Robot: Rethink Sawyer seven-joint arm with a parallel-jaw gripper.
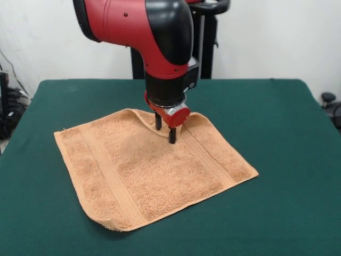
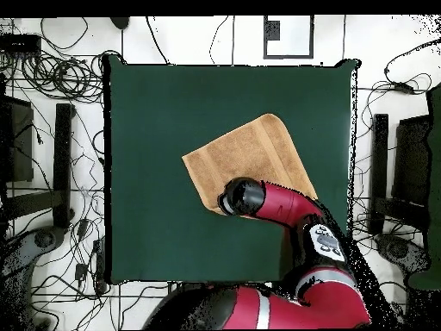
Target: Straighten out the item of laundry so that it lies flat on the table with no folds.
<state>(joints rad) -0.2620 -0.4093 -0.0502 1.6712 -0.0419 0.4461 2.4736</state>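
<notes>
1. The towel (image 1: 154, 170) is looking fuzzy and tan-orange, with woven stripes near two sides; it is lying on the table (image 1: 287, 138), which is wearing smooth dark green cloth.
2. The towel is sitting near the table's middle, turned like a diamond; most of it is lying flat; the far edge is folding over a little, and the front corner is curling up.
3. The gripper (image 1: 165, 129) is pointing down at the folded far edge; its two black fingers (image 1: 172, 136) are standing wide apart, and they are not pinching cloth.
4. The front view is showing the fingers; in the overhead view the red and black arm (image 2: 284, 207) is hiding them and covering one corner.
</notes>
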